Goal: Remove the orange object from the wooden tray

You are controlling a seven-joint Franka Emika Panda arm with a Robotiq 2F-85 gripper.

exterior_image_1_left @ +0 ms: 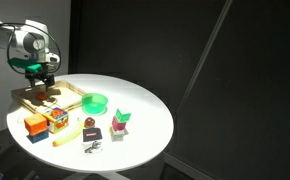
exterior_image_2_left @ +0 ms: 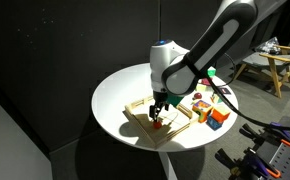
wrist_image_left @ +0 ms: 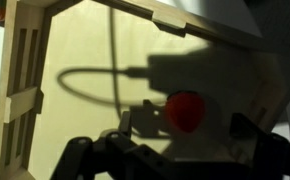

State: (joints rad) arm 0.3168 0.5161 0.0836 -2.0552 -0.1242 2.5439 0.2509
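Where the pale wooden tray (exterior_image_2_left: 142, 126) rests on the round white counter (exterior_image_2_left: 115, 95), the dark claw (exterior_image_2_left: 158, 110) is seen lowered over it in an exterior view. In the wrist view its fingers (wrist_image_left: 140, 125) are held apart on either side of the small rounded red-orange object (wrist_image_left: 185, 110). Contact cannot be made out in the shadow. That object lies on the tray's floor, glossy and dimly lit.

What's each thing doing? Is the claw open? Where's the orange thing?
Gripper: looks open, low over the tray.
Orange object: lying in the tray, under the gripper, not gripped.
Tray: flat on the table.
Green dish: on the table, outside the tray.
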